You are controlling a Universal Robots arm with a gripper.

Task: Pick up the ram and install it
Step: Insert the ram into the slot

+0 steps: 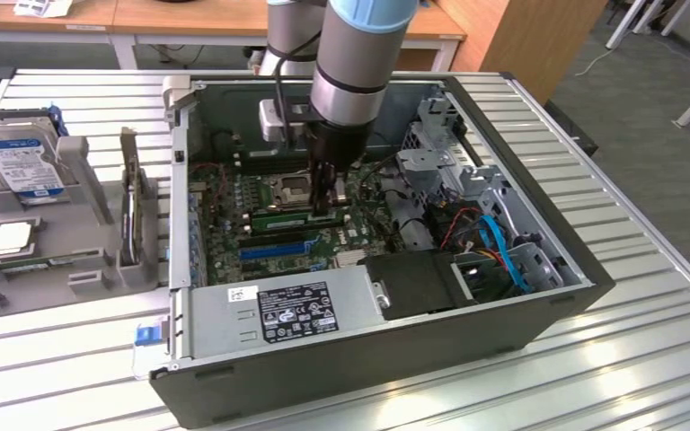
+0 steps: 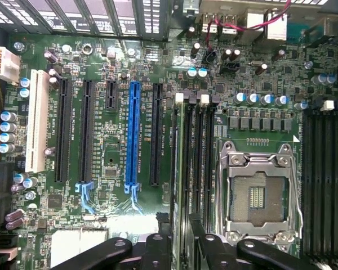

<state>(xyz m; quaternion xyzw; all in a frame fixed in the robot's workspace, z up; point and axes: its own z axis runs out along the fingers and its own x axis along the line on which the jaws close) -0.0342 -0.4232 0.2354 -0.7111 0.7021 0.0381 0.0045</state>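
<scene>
Closest in, the black jaws are open, over the ram (image 2: 179, 169), a thin green stick seen edge-on, upright among the black memory slots (image 2: 200, 169) beside the empty processor socket (image 2: 258, 194). Around it lie the slatted surface (image 1: 69, 368), the open computer case (image 1: 381, 370) on it, the green motherboard (image 2: 169, 56), a blue expansion slot (image 2: 133, 135) and blue cables (image 1: 501, 247).

Shiny ribbed silver metal bench (image 1: 632, 359); matt dark-grey metal computer case (image 1: 381, 368); glossy green circuit-board ram stick (image 1: 291, 218); smooth blue plastic slot (image 2: 133, 135).
</scene>
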